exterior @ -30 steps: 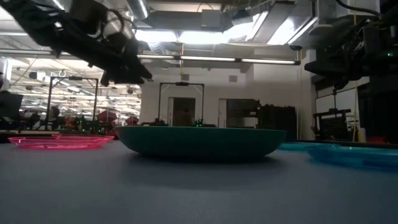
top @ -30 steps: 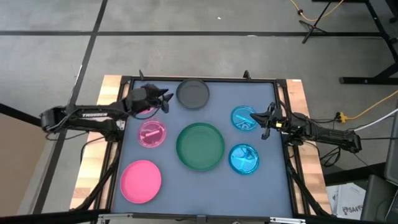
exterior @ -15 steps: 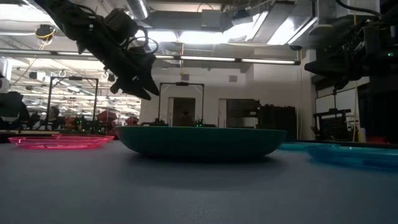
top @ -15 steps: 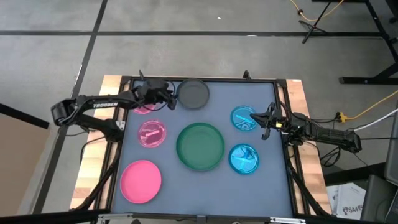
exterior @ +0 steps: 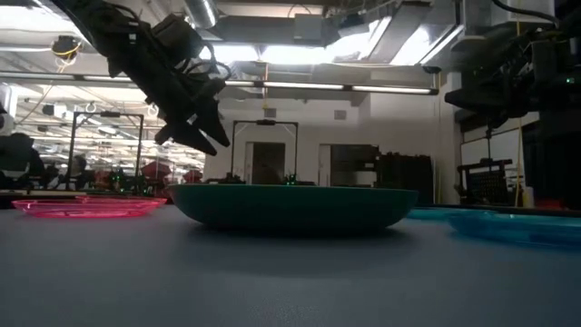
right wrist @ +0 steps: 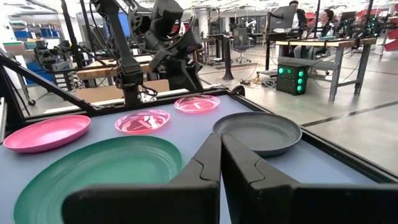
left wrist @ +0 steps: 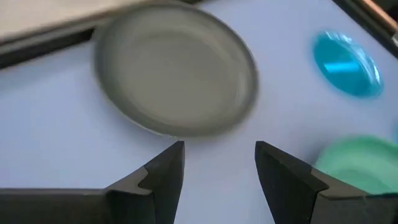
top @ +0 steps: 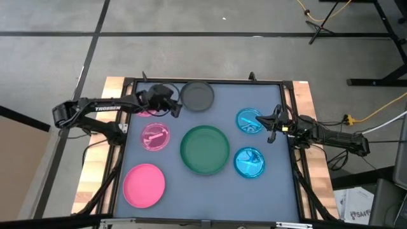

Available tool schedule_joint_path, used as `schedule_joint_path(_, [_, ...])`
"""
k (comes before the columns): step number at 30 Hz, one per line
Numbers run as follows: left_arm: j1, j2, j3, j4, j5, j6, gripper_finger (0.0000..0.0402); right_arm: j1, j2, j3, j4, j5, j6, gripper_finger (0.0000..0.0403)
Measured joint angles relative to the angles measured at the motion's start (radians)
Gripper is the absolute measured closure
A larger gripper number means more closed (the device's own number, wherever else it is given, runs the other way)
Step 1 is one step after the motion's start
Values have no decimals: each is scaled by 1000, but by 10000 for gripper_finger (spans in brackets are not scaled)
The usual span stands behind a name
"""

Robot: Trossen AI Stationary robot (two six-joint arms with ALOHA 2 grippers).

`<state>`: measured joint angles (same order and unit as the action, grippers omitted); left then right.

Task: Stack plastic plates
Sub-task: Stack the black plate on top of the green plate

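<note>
My left gripper (top: 173, 107) hovers open above the table, just left of the grey plate (top: 197, 95). In the left wrist view the grey plate (left wrist: 177, 78) lies flat just beyond the gripper (left wrist: 217, 158). One small translucent pink plate (top: 156, 137) lies clear, and the other (top: 146, 111) is partly under the left arm. The dark green plate (top: 205, 149) sits mid-table, the medium pink plate (top: 144, 186) near left. Two small blue plates (top: 249, 121) (top: 249, 162) lie on the right. My right gripper (top: 272, 124) waits shut at the right edge beside the farther blue plate.
A dark raised frame (top: 203, 81) borders the grey mat on all sides. Bare mat lies between the green plate and the near edge (top: 210, 197). In the low view the green plate (exterior: 290, 204) blocks the middle, and the left gripper (exterior: 195, 134) hangs above it.
My left arm kept its gripper just left of the grey plate, barely moving it across the table. The gripper tipped further, to a downward slant, and sank several centimetres. No plate moved.
</note>
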<state>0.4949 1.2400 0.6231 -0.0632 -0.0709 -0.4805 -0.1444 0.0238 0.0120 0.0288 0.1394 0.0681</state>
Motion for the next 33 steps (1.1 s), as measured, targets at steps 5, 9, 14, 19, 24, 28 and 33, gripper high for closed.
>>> schedule_joint_path(5, [69, 32, 0, 11, -36, -48, 211, 0, 0, -1, 19, 11, -24, 398])
schedule_joint_path(9, [145, 95, 3, 14, -1, -53, 212, 0, 0, -1, 19, 11, -23, 398])
schedule_joint_path(14, [199, 199, 55, 13, 49, -44, 212, 0, 0, -1, 19, 9, -23, 398])
schedule_joint_path(19, [224, 314, 140, 12, 108, -11, 212, 0, 0, -1, 19, 8, -23, 398])
schedule_joint_path(24, [240, 413, 218, -16, 100, 21, 212, 0, 0, -1, 20, 8, -22, 398])
schedule_joint_path(28, [250, 467, 257, -11, 93, 44, 212, 0, 0, -1, 21, 8, -22, 398])
schedule_joint_path(33, [254, 511, 270, -14, 80, 48, 212, 0, 0, -1, 22, 7, -22, 398])
